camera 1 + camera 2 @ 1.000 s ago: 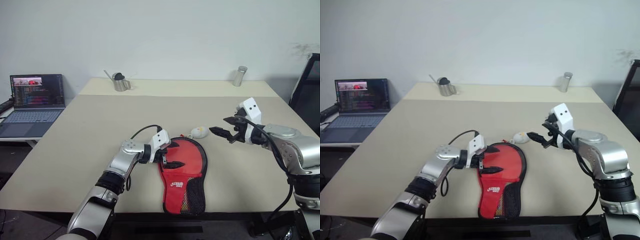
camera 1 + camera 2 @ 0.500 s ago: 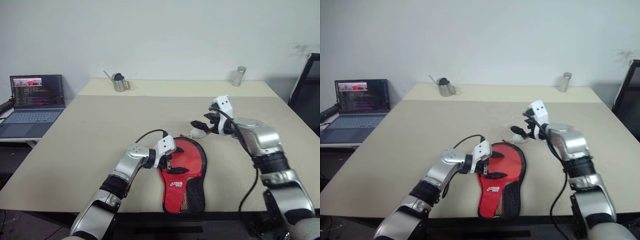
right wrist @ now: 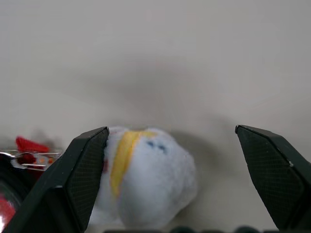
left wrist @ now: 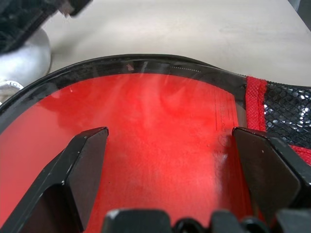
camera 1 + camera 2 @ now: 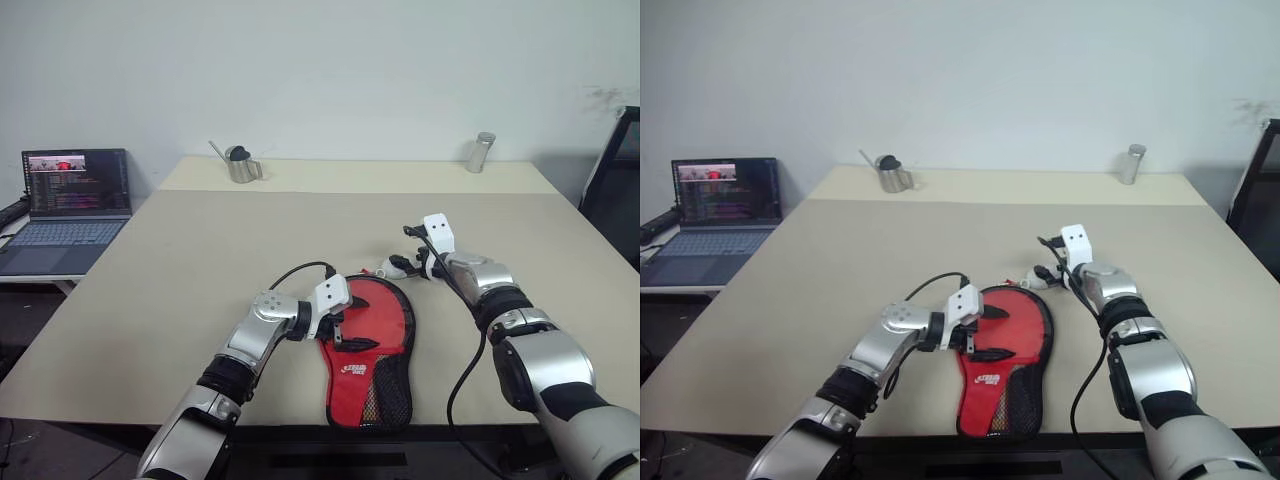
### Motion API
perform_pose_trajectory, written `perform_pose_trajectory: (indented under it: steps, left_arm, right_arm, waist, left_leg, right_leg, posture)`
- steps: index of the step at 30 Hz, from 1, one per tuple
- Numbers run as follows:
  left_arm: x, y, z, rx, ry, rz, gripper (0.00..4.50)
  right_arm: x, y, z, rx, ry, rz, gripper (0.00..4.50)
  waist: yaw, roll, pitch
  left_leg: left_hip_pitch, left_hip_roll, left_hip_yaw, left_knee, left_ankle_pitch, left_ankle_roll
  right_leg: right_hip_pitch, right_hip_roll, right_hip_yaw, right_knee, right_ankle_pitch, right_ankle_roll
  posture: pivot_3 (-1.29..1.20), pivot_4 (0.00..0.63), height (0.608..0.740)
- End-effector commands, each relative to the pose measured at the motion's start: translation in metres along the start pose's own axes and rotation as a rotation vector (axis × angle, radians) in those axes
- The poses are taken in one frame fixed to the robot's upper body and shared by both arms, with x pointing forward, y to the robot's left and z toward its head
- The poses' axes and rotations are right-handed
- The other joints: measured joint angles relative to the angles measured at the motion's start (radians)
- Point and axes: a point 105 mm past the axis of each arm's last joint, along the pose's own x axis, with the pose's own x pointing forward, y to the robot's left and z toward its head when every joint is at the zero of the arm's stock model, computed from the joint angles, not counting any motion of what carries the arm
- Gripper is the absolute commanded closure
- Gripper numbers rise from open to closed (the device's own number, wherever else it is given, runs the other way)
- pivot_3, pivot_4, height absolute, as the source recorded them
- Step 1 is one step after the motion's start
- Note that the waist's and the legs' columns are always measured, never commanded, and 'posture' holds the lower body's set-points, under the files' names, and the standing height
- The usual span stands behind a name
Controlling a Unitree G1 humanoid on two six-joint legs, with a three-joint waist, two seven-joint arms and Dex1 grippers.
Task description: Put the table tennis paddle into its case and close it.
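STEP: closing the case (image 5: 368,340) | left gripper (image 5: 343,328) spread over it | right gripper (image 5: 398,266) spread at white plush pull (image 3: 146,179) | NEXT: pinch pull, draw it round

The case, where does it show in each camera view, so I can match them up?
Left eye view: the case lies at the near edge of the table, centre.
Right eye view: same spot.
Left wrist view: its red face spans between the left claw fingers.
Right wrist view: a sliver beside the right claw.
Shared landmark: the white fluffy charm at its round end.
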Motion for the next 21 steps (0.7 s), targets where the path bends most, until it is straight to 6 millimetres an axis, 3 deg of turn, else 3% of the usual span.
perform_pose_trajectory:
  steps: [1,7,13,16,21]
  left_arm:
    - [0.002,-0.005,-0.007,0.002,0.029,-0.022,0.06]
    - [0.002,-0.002,-0.008,0.009,0.035,-0.015,0.06]
    - [0.002,-0.001,-0.01,0.01,0.039,-0.012,0.06]
    - [0.003,0.001,-0.011,0.015,0.041,0.0,0.0]
    - [0.009,0.011,-0.01,0.022,0.032,0.048,0.0]
  right_arm:
    - [0.002,0.008,0.009,0.007,-0.025,0.033,0.0]
    - [0.006,0.018,0.0,0.008,0.004,0.065,0.0]
    - [0.005,0.012,-0.004,-0.001,0.008,0.03,0.0]
    - [0.004,0.009,-0.005,-0.017,0.014,0.018,0.59]
    - [0.004,0.009,-0.005,0.004,0.012,0.025,2.28]
  waist:
    - [0.0,0.0,0.0]
    - [0.0,0.001,0.0]
    - [0.0,0.001,-0.001]
    - [0.0,0.001,-0.001]
    - [0.002,0.001,-0.001]
  left_leg:
    - [0.0,0.0,0.0,0.0,0.0,0.0]
    - [0.0,0.0,0.0,0.0,0.0,0.0]
    - [0.0,0.0,0.0,0.0,0.0,0.0]
    - [0.001,0.0,0.0,0.0,0.0,0.0]
    - [0.001,0.0,0.0,0.001,0.0,0.0]
  right_leg:
    - [0.0,0.0,0.0,0.0,0.0,0.0]
    - [0.0,0.0,0.0,0.001,0.0,0.0]
    - [0.0,0.0,0.0,0.001,0.0,0.0]
    - [0.0,0.0,0.0,0.001,0.0,0.0]
    - [0.0,0.0,0.0,0.003,0.0,0.0]
  posture:
    - [0.0,0.15,0.74]
    - [0.0,0.15,0.74]
    - [0.0,0.15,0.74]
    - [0.0,0.15,0.74]
    - [0.0,0.15,0.74]
